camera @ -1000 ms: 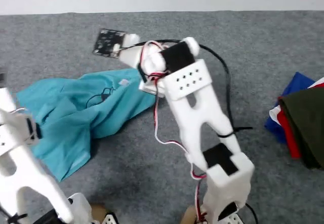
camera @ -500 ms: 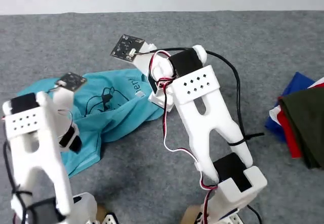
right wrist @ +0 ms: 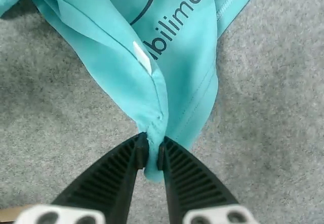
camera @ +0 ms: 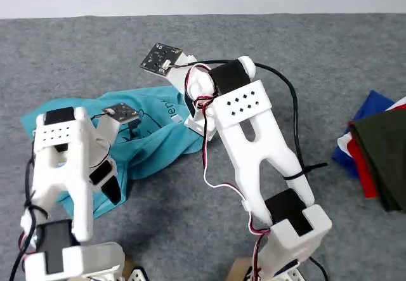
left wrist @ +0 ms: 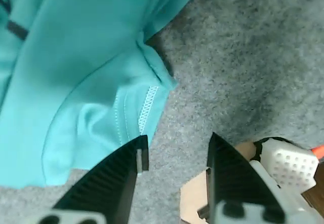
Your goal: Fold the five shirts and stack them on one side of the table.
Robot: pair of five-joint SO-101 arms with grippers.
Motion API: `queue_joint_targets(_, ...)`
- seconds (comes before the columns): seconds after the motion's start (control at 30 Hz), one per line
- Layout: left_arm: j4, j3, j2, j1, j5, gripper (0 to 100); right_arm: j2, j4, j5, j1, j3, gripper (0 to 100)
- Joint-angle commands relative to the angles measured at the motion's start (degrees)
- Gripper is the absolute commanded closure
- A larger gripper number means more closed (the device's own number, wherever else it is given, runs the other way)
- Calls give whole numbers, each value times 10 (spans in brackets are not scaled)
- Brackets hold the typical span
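Note:
A teal shirt (camera: 152, 135) lies crumpled on the grey table at the left of the high view. My right gripper (right wrist: 152, 154) is shut on a bunched fold at the teal shirt's (right wrist: 172, 57) edge, beside a small white tag; from above, the right gripper (camera: 198, 121) sits at the shirt's right end. Over the shirt's near-left part hangs my left gripper (camera: 108, 182). It (left wrist: 177, 158) is open, with nothing between its black fingers (left wrist: 124, 171), just off a hemmed corner of the teal shirt (left wrist: 76, 82). Folded shirts (camera: 380, 151) are stacked at the right edge.
The stack shows dark green, red, white and blue layers. Grey carpet-like cloth (camera: 330, 59) covers the table. A cable (camera: 288, 103) loops from the right arm. The left arm's base parts (left wrist: 288, 166) lie close to its gripper.
The left arm has swung in from the left edge and now hangs over the shirt's near-left part. The right arm, still holding the shirt, drew it slightly to the right.

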Motion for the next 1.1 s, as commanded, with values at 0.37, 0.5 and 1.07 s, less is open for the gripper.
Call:
queue_joint_targets(0.37, -5, -2, 38, -183, -164, 802, -6, 17, -4, 53, -4, 987)
queue_joint_targets(0.5, -69, 51, 39, -202, -211, 801, -4, 19, -4, 51, -4, 987)
queue_joint_targets(1.07, -309, 186, 66, -200, -275, 799, -7, 20, -4, 50, -4, 988)
